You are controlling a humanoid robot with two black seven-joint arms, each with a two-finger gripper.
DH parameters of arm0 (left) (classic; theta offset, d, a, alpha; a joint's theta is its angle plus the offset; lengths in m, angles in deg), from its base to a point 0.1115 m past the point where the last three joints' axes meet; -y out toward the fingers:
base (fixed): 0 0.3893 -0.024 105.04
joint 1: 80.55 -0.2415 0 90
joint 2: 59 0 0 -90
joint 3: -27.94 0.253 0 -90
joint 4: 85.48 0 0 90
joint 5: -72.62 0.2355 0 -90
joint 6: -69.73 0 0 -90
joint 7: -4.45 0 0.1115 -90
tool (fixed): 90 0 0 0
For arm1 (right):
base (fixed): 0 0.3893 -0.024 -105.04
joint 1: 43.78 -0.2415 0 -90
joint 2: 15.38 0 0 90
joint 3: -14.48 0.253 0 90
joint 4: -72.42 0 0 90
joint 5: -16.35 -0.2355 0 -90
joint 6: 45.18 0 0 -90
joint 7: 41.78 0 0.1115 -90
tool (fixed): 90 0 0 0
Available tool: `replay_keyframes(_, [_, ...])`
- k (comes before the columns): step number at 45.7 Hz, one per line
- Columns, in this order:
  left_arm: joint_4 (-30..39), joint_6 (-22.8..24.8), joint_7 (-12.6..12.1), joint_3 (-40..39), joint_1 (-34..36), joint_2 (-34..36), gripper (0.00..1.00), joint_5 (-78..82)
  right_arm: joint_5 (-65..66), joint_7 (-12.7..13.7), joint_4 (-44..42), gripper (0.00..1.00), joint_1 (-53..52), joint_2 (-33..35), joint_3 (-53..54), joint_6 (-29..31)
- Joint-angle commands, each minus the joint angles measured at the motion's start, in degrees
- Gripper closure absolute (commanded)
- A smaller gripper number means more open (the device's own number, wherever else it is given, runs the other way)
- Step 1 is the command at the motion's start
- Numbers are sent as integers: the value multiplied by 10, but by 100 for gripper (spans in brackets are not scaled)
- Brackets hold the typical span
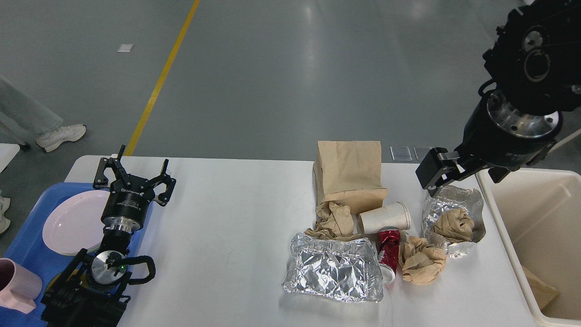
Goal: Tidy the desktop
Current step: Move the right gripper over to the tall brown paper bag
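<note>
The white desktop (227,218) carries a heap of rubbish on its right half: a brown paper bag (349,170), a white paper cup (385,218) on its side, a red can (389,252), crumpled brown paper (421,261), another paper wad (334,218), a large foil sheet (333,272) and a foil piece (454,200) cradling a paper ball (451,225). My left gripper (131,169) stands open and empty at the left, beside the tray. My right gripper (463,175) hangs open high above the right foil piece, holding nothing.
A blue tray (32,236) at the left holds a white plate (72,222) and a pink mug (18,284). A cream bin (535,218) stands off the desktop's right edge with brown paper inside. A person's shoe (61,135) is on the floor at left.
</note>
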Motion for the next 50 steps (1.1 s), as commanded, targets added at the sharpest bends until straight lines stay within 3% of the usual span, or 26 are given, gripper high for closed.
replay_keyframes(1, [0,0,0,0,0,0,3,0,2,0,-39,0,30,2,18,-9])
replay_keyframes(9, [0,0,0,0,0,0,3,0,2,1,-190,0,211,-15,138,-91])
replay_keyframes(15, [0,0,-1,0,0,0,4,0,5,1,-315,0,340,-99,141,-156])
replay_keyframes(30, [0,0,-1,0,0,-1,4,0,9,0,-643,0,638,-239,145,-232])
replay_keyframes(39, [0,0,-1,0,0,-1,4,0,42,-3,-668,0,735,-235,169,-369])
replay_keyframes(50, [0,0,-1,0,0,-1,4,0,58,-6,-670,0,780,-230,173,-412])
